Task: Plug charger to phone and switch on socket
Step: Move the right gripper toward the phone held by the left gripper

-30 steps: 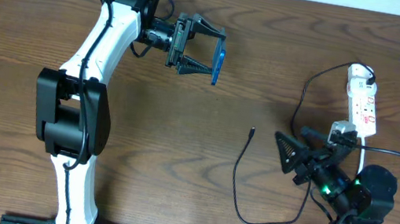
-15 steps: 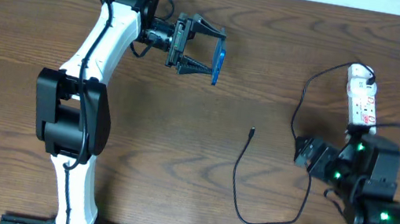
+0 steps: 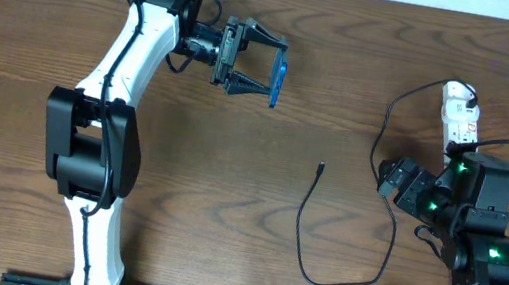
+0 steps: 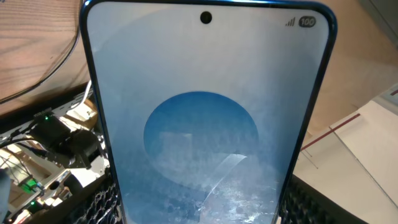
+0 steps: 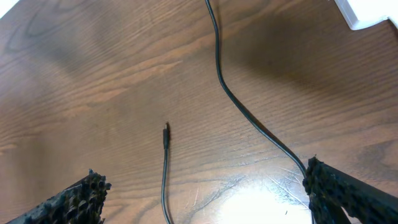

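Near the socket (image 3: 461, 121), on the bench (image 3: 228, 184), lies the charger (image 5: 218, 68) — thin, limp, light; best taken just behind its stiffer tip (image 5: 165, 132). Right pincer (image 5: 204, 174) stands wide and empty beside the socket; left pincer (image 3: 274, 70), well apart from it, holds the phone (image 4: 205, 124)
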Available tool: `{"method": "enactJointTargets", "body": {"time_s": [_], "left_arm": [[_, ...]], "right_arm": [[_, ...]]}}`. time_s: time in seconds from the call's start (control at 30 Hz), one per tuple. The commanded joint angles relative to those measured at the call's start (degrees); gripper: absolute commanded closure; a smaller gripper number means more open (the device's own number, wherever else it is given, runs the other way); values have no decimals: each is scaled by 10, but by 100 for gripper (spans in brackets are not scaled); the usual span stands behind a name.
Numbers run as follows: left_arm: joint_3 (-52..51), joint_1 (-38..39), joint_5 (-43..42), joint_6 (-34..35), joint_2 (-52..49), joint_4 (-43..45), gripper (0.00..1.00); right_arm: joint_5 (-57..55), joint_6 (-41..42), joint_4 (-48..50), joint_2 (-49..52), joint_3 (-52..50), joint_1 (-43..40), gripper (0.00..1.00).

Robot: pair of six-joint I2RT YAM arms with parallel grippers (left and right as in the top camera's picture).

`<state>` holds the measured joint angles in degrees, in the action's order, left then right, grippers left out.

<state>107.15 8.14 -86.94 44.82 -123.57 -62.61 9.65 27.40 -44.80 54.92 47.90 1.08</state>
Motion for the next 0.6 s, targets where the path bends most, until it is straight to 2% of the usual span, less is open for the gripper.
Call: {"method": "enactJointTargets", "body": {"time_s": [0.0,0.37,0.47,0.57], "left_arm": [[2,-2,-32,1,11,-1,30],[2,-2,-32,1,11,-1,30],[2,-2,-32,1,11,-1,30],[2,-2,-32,1,11,-1,30]], "right_arm": [[6,-4,0,0,8,8,1],[15,-5,0,0,8,9,1],[71,-83,-1,0,8,9,1],[73,-87,-20,1,9,9,1]]}}
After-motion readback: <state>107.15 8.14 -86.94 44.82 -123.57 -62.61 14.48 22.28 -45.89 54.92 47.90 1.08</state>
